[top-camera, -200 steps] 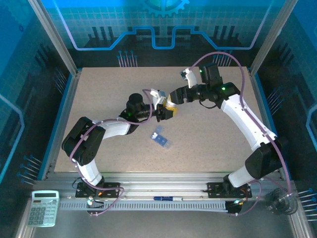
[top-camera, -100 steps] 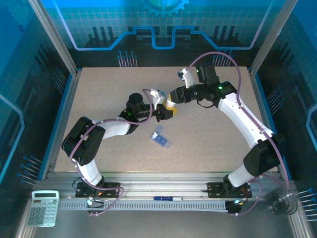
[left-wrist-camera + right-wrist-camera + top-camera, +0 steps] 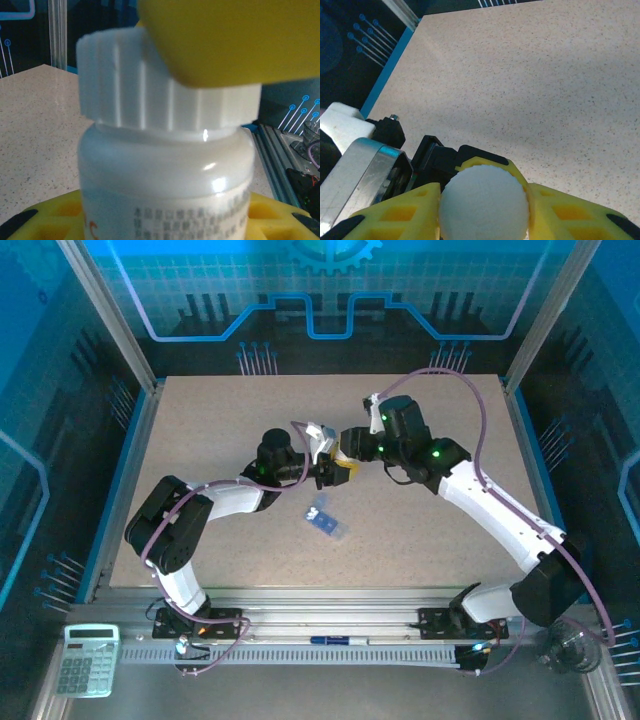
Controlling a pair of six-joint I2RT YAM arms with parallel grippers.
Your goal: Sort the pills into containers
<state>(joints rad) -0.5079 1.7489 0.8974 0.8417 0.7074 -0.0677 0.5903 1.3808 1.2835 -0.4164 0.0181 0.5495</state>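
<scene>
A white pill bottle [image 3: 165, 180] is pinched by the left end effector [image 3: 333, 470] over the counter [image 3: 450, 540], its ribbed cap [image 3: 150, 90] clamped between the yellow fingers [image 3: 395, 215] of the right end effector [image 3: 484, 205]. The blue pill box [image 3: 327, 522] lies apart, nearer the bases. Should either grip slip under twisting, the bottle could be dropped or pills scattered wide of the compartments.
</scene>
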